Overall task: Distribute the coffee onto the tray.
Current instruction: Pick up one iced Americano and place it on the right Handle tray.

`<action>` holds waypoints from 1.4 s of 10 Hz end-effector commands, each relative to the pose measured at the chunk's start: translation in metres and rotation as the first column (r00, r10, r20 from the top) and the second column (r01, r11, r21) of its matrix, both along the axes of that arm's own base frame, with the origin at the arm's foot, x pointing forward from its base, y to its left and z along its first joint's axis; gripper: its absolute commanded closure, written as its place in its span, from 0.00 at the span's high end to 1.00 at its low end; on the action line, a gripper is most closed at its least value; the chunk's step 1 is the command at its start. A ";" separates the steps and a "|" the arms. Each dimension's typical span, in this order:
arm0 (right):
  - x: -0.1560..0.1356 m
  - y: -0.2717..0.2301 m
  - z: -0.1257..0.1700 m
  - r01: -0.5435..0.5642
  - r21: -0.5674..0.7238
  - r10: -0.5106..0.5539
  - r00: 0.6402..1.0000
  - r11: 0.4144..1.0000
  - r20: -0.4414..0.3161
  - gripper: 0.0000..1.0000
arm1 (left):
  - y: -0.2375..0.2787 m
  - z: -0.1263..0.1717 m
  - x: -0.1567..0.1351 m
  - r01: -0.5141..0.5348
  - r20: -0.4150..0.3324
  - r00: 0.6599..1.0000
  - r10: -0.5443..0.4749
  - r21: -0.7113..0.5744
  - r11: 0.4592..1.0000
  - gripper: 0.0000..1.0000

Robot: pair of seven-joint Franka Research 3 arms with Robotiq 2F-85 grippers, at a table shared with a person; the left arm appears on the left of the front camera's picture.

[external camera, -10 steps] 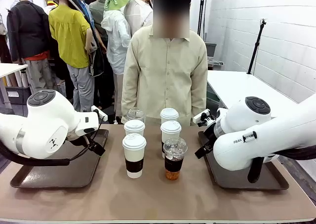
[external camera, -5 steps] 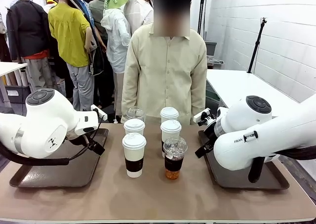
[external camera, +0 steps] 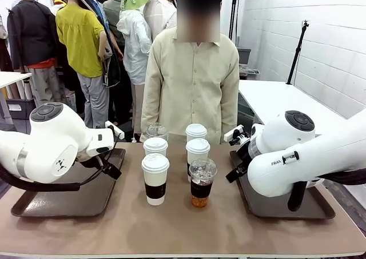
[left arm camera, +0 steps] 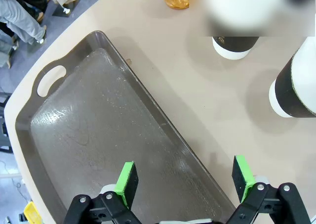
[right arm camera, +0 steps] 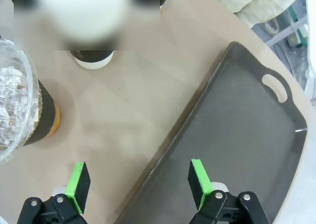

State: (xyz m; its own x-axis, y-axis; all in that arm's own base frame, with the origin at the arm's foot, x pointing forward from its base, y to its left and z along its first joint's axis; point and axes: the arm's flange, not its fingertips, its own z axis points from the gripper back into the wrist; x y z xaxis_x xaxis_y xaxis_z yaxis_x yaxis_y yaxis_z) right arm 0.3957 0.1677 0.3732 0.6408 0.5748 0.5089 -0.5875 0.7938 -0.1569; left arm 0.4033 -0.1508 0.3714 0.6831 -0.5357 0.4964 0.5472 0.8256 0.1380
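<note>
1. The coffee [external camera: 198,150], six cups in all, stands bunched in two rows at the middle of the tan tabletop [external camera: 114,236]. It sits between the left dark grey plastic tray [external camera: 57,204] and the right dark grey plastic tray [external camera: 266,208]. Neither tray carries a cup, so the distributing looks not yet begun.
2. The left hand [left arm camera: 185,177] is spread wide with nothing between its green pads, hovering over the left tray's inner rim. The right hand [right arm camera: 138,179] is equally wide and empty over the right tray's inner rim.
3. The cups stand close together. A finger going in for the near white paper cup with white lid and dark brown sleeve [external camera: 155,179] could nudge the paper cup just behind it and topple it.
4. The near clear plastic dome-lidded cup of amber iced coffee [external camera: 202,182] looks thin-walled. Too hard a squeeze could buckle it or pop the dome and spill coffee.
5. Both arms reaching for the middle together could collide.
6. A cup set down on a tray's raised rim would likely tip.
</note>
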 end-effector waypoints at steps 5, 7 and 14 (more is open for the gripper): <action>-0.031 -0.024 0.038 -0.043 0.029 0.044 0.999 0.999 -0.007 1.00 | -0.030 0.045 -0.019 0.009 0.011 1.000 -0.009 0.004 1.000 1.00; -0.010 -0.023 0.041 -0.055 0.060 0.055 0.998 0.997 -0.002 1.00 | -0.009 0.067 -0.001 0.026 0.026 0.999 -0.027 0.036 0.999 1.00; -0.023 -0.032 0.107 -0.133 0.051 0.132 0.991 0.990 0.025 1.00 | -0.017 0.160 -0.004 0.095 0.083 0.991 -0.102 0.083 0.992 1.00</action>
State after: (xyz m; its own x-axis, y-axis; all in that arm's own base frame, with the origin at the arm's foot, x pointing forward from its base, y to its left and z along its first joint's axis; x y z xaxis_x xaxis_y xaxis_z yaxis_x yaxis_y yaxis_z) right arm 0.3642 0.1366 0.4767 0.5685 0.6148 0.5467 -0.6606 0.7372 -0.1420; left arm 0.3946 -0.1756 0.5311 0.5900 -0.6247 0.5115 0.6058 0.7613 0.2310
